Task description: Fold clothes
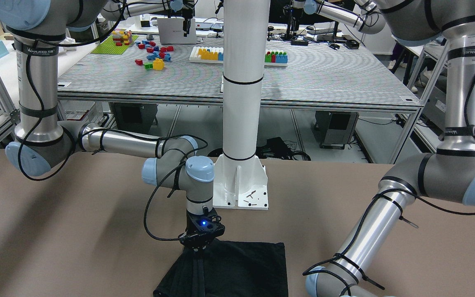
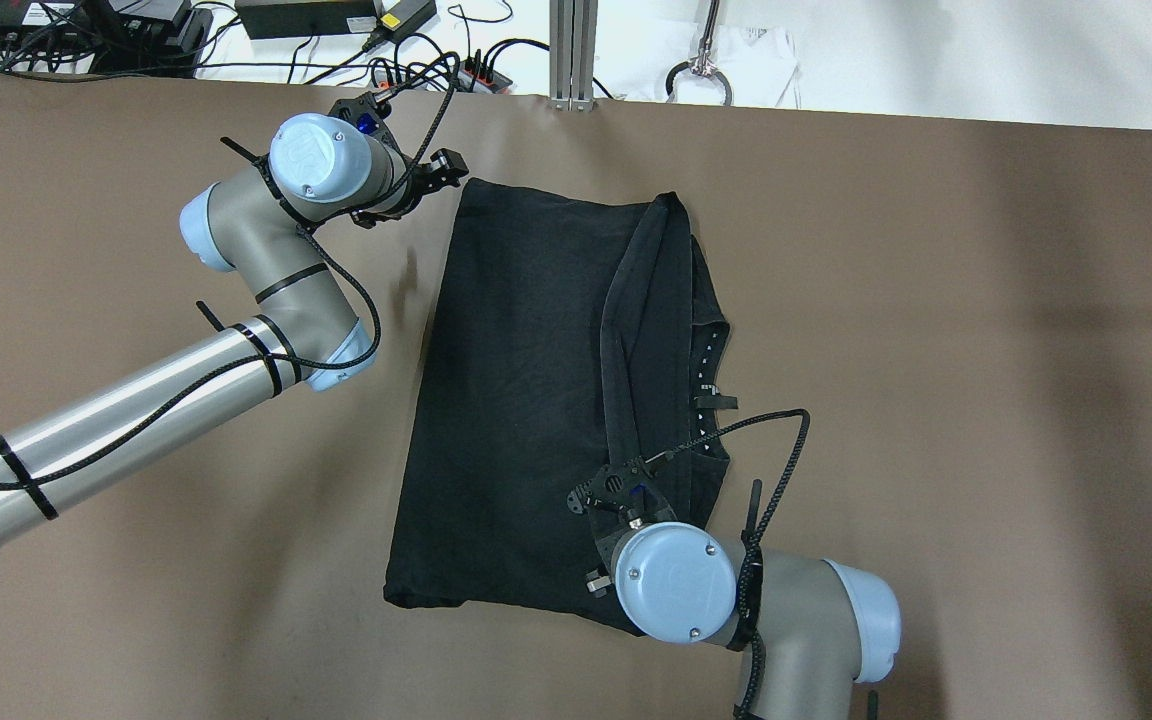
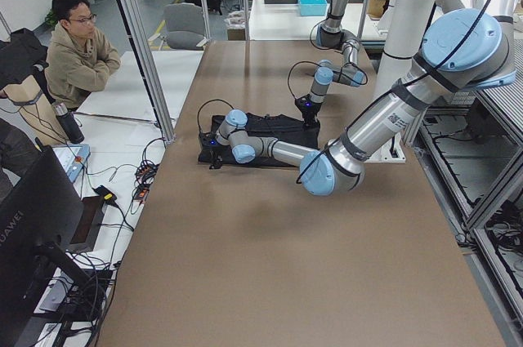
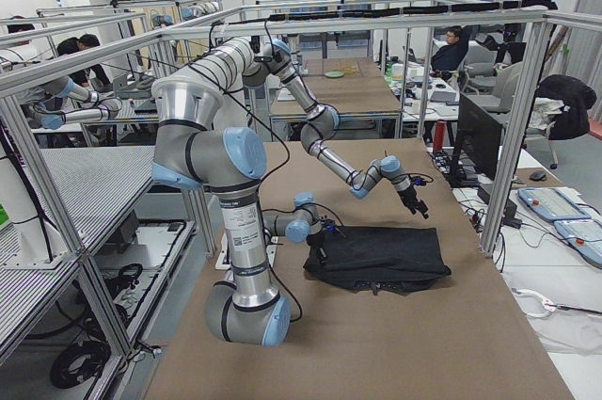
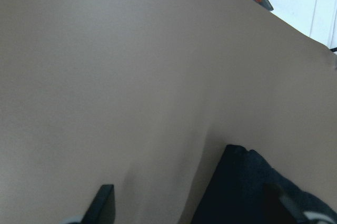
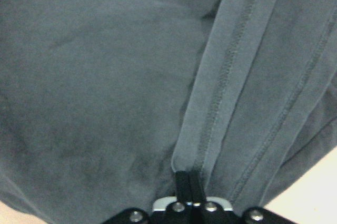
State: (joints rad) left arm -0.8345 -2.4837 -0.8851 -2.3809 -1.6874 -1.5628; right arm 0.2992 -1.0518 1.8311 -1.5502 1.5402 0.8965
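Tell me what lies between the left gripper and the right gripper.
The black garment lies there. In the overhead view, its flat panel spans the stretch from the left gripper to the right gripper, which pinches it.

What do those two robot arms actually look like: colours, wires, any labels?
The left arm and right arm are shiny silver tubes joined by grey joints with pale blue round caps. Black braided cables run along them, fastened by black ties. A black band carries white lettering. The left end effector and right end effector are black.
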